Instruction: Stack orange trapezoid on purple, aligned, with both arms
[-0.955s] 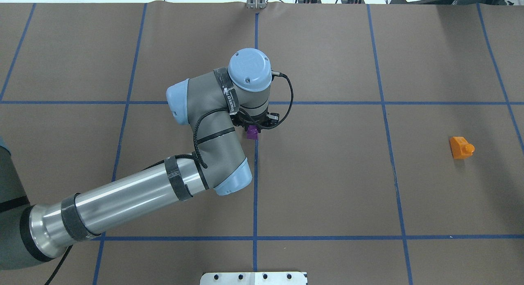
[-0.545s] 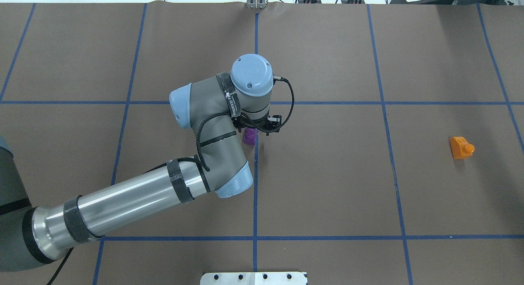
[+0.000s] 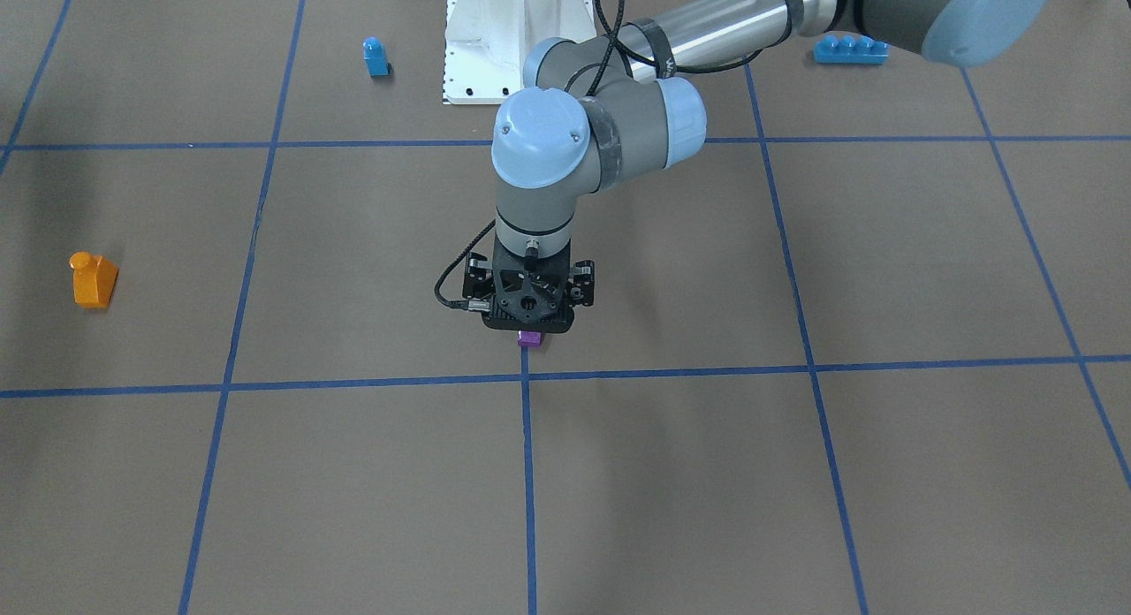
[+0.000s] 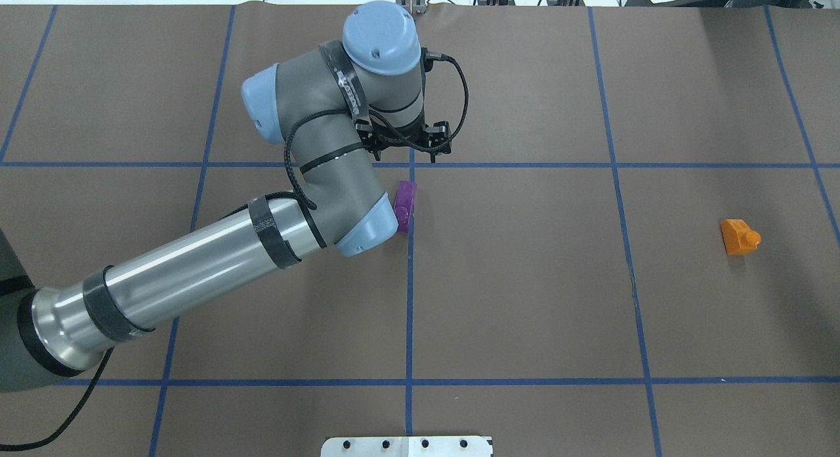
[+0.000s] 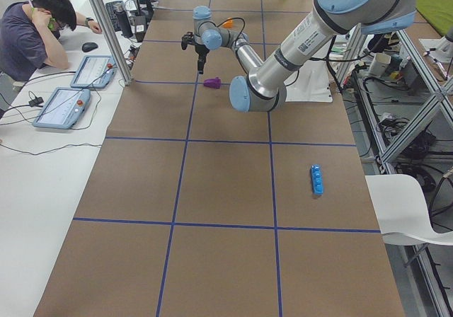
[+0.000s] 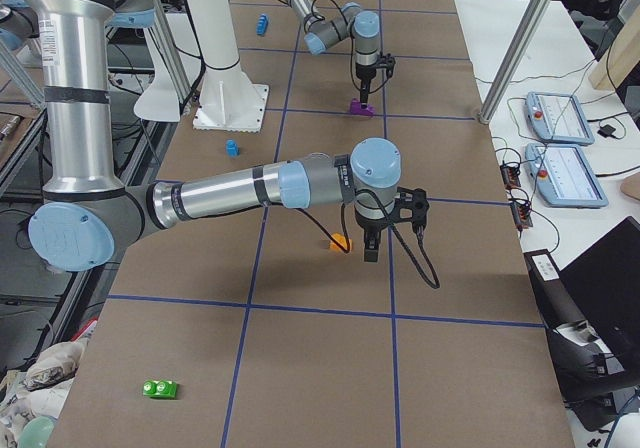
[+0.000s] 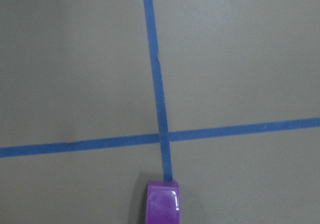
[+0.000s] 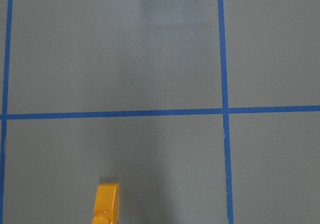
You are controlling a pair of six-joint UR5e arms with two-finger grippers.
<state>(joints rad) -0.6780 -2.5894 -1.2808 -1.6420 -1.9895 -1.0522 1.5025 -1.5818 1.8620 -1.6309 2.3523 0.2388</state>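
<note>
Left gripper [image 4: 410, 147] raised and empty, fingers spread wide open — purple block [image 4: 405, 206] on the table [image 4: 525, 299] near its 6 o'clock, orange block [image 4: 739, 236] well apart toward 3 o'clock — right gripper [image 6: 369, 253] just beside that orange block in the right-side view, likewise wide open.

Small blue block [image 3: 375, 56], long blue brick [image 3: 850, 49]

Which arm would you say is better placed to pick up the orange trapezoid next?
Right. In the exterior right view the right gripper hangs close by the orange trapezoid, while the left gripper is far off, near the purple at the table's centre.
</note>
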